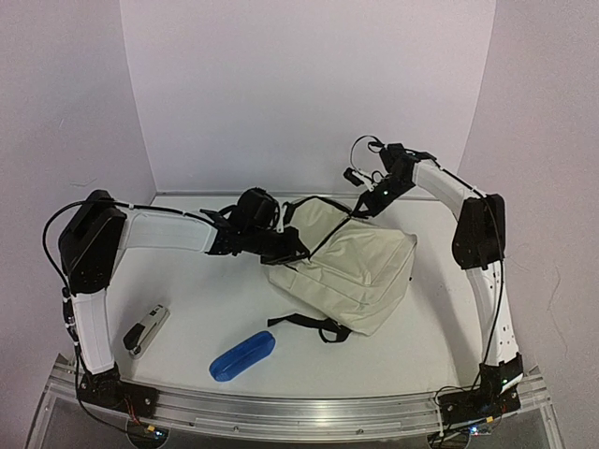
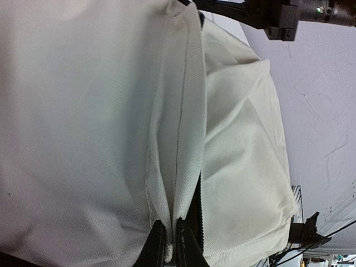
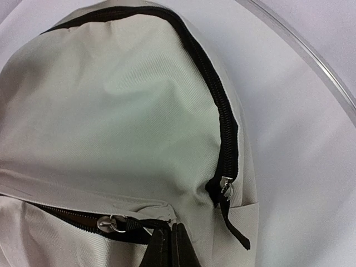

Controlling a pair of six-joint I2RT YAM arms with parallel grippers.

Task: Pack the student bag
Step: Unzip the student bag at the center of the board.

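A stapler [image 1: 147, 329] is lying at the near left of the white table [image 1: 187, 281]. A blue pencil case [image 1: 242, 355] is resting just right of it, well apart from everything else.

The left gripper [image 1: 292, 249] is reaching across from the left to the bag's far left edge. In its wrist view the fingers [image 2: 157, 247] are pressing together on a fold of cream fabric beside a black zipper, so they are pinching the bag.

The bag [image 1: 351, 267] is lying right of centre, front panel facing up. Its long axis is running diagonally from far left to near right. Black straps [image 1: 314, 323] are poking out from under its near edge.

The right gripper [image 1: 363, 204] is coming down on the bag's far edge. In the right wrist view its fingers [image 3: 179, 245] are closing tightly on the black cord of the front pocket zipper pull [image 3: 105, 223]. The bag's rounded top and main zipper [image 3: 222, 111] are pointing away from these fingers, toward the table's far edge.
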